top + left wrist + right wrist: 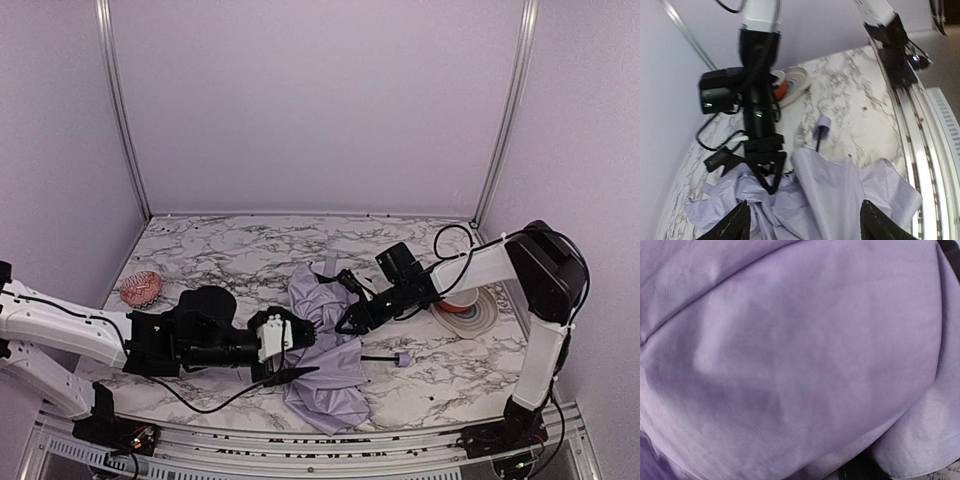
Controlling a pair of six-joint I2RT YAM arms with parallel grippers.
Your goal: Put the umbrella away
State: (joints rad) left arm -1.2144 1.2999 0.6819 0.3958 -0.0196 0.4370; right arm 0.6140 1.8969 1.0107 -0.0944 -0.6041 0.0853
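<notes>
Umbrella (pixel 325 385) (pixel 840 195) (pixel 790 365): collapsed into a crumpled heap of pale lavender fabric, mid-counter (pixel 220 255) nr the front edge, betw. the 2 arms; not rolled or strapped.
Shaft (pixel 378 357) (pixel 817 145): thin, black, sticks out of the fabric toward the right side.
Handle (pixel 403 359) (pixel 821 127): small, lavender, at the shaft's end, lying on the marble, clear of both arms.
L fingers (pixel 737 225): spread wide, in the air above the heap; no cloth betw. them, nothing pinched.
R fingers (pixel 350 318) (pixel 767 175): tips down in the fabric at the heap's far side. R wrist cam is filled w/ lavender cloth, so can't tell how far apart they are or whether they grip.
Bowl (pixel 480 322) (pixel 797 82): orange-and-white, on the right of the counter, beside the R arm, apart from the umbrella.
Pink round item (pixel 140 288): far left, well apart from the umbrella.
</notes>
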